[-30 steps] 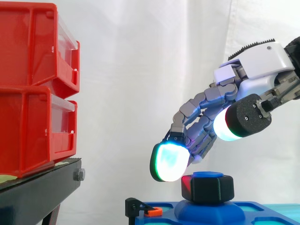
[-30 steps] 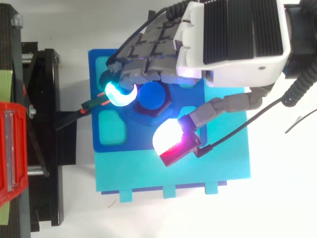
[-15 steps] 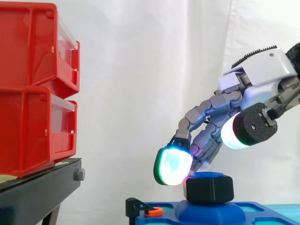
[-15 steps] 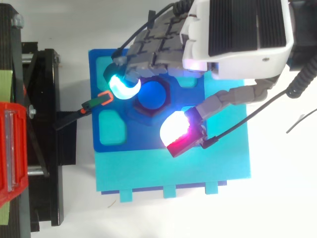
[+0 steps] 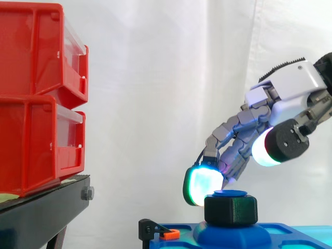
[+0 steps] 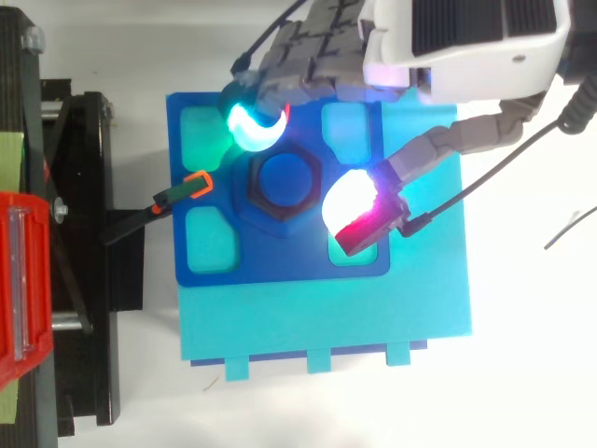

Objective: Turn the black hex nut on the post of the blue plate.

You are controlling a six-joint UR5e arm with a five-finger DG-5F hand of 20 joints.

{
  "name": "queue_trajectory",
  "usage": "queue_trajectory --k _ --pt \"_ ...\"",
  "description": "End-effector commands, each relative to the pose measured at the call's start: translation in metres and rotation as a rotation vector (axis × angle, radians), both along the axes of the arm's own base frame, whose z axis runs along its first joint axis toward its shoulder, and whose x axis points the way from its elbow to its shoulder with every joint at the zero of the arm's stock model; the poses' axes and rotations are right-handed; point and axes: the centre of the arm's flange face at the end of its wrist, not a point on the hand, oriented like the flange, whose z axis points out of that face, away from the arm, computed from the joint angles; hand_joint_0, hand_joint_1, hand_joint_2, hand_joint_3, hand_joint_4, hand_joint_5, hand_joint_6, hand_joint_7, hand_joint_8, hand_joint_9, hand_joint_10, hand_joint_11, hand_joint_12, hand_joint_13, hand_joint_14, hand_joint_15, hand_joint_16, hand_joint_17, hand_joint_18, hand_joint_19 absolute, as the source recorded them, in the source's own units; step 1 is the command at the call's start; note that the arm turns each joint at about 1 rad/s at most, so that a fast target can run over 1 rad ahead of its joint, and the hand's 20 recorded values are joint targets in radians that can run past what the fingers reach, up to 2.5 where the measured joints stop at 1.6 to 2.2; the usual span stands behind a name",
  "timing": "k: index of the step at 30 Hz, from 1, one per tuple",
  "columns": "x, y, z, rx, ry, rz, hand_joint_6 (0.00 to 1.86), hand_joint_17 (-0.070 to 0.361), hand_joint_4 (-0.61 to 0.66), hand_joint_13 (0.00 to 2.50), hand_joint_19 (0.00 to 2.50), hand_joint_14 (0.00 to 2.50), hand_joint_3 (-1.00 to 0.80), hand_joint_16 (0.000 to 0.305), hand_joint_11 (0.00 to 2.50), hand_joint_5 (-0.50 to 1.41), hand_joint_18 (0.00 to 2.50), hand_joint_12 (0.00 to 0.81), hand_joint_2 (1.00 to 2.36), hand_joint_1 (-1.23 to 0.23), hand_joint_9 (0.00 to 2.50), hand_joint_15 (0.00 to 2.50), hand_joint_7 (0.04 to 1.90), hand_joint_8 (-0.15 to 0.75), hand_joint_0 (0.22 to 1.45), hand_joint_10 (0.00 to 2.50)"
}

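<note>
Hand (image 5: 290,85) w/ rounded glowing pads (image 6: 252,126) flanks matte blk hex nut (image 5: 231,210).

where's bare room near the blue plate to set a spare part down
Free: the cyan base strip below the blue plate in the top view, and the white table right of that base. Crowded: round the black hex nut, where the hand reaches in and the orange-tipped clamp sits to its left.

The hand (image 5: 282,96) is hanging above and right of the black hex nut (image 5: 231,209), fingers loosely bent, one cyan-green fingertip (image 5: 202,185) glowing just beside the nut's upper left edge. Well left of the nut, red bins (image 5: 36,98) are standing.
</note>
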Motion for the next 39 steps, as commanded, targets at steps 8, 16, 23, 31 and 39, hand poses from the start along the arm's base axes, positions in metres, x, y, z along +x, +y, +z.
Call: queue_trajectory --k 8,16,23,31,39 --pt "0.011 0.008 0.018 0.003 -0.065 0.009 0.50 0.135 0.23 0.52 0.20 0.00 -0.50 0.060 0.00 -0.18 0.59 0.406 1.00 -0.39 0.50 0.01 0.71 0.286 0.49 0.00" --pt "0.018 0.019 0.017 0.008 -0.095 -0.014 0.50 0.135 0.23 0.53 0.20 0.00 -0.50 0.060 0.00 -0.18 0.60 0.406 1.00 -0.39 0.50 0.03 0.71 0.285 0.49 0.00" --pt "0.022 0.032 -0.004 -0.003 -0.078 -0.034 0.50 0.136 0.24 0.54 0.20 0.00 -0.50 0.060 0.00 -0.18 0.60 0.407 1.00 -0.39 0.51 0.02 0.71 0.286 0.49 0.00" --pt "0.026 0.046 -0.004 0.006 -0.092 -0.022 0.50 0.135 0.24 0.55 0.22 0.00 -0.50 0.060 0.00 -0.18 0.60 0.407 1.00 -0.39 0.51 0.02 0.72 0.290 0.49 0.00" --pt "0.024 0.050 -0.006 0.000 -0.066 -0.029 0.50 0.136 0.24 0.56 0.22 0.00 -0.50 0.060 0.00 -0.17 0.62 0.406 1.00 -0.39 0.52 0.04 0.76 0.292 0.49 0.00"
